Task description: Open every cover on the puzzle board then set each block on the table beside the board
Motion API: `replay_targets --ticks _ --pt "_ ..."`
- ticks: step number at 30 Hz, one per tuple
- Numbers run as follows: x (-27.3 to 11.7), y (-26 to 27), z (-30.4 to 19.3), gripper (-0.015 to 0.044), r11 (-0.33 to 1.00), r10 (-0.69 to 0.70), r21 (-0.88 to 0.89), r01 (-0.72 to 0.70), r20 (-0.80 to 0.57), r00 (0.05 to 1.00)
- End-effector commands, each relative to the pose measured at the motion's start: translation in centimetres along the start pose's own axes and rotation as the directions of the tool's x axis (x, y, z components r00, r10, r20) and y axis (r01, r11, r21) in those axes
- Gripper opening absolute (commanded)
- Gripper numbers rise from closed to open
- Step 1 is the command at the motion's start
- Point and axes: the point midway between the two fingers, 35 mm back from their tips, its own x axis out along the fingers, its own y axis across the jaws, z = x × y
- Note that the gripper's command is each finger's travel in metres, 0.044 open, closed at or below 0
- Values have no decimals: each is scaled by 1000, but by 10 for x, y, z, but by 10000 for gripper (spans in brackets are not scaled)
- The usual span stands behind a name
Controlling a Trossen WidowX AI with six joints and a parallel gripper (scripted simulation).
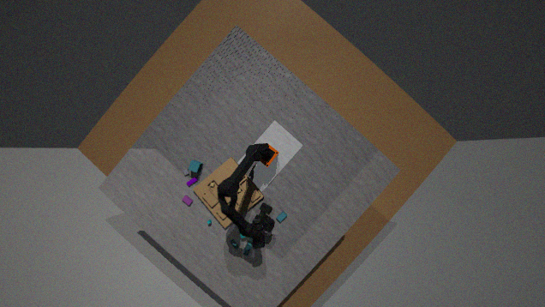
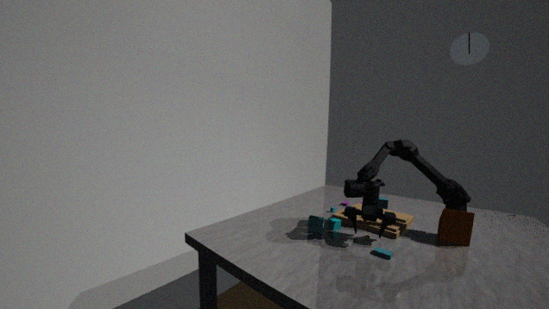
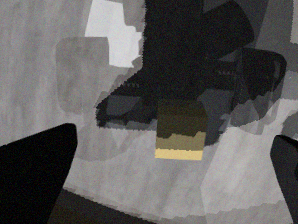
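My gripper [image 2: 368, 235] [image 3: 178, 140] is open, low over the table just off the wooden puzzle board [image 1: 229, 165] [image 2: 405, 215]. A yellow-tan block [image 3: 179, 154] lies between the spread fingers, touching neither, and appears to rest on the table. A blue block [image 1: 281, 217] [image 2: 382, 253] lies off the board on the gripper's other side. Two teal blocks [image 2: 316, 223] [image 2: 334, 223] stand near the hand. A purple block [image 1: 192, 182], a magenta block [image 1: 187, 200] and a small teal block [image 1: 209, 223] lie beyond the board. The arm hides part of the board; cover positions are too dark to tell fully.
A larger teal block [image 1: 195, 166] and a small grey piece [image 1: 186, 172] lie beside the board's far side. An orange-brown box [image 2: 456, 227] stands by the arm's base. A white sheet [image 1: 284, 139] lies under the base area. The arm arches over the board.
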Motion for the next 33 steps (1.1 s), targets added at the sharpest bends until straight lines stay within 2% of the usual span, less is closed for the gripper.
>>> replay_targets --ticks 1,21,23,27,33 --pt "-13 -2 2 440 1000 -6 3 6 6 1000" --pt "-72 0 1 440 1000 -7 0 7 5 1000" --pt "-73 0 -3 387 999 -7 43 7 6 1000" --pt "-76 2 -26 282 957 -8 290 5 8 1000" --pt "-79 8 -60 125 773 -8 634 0 10 1000"
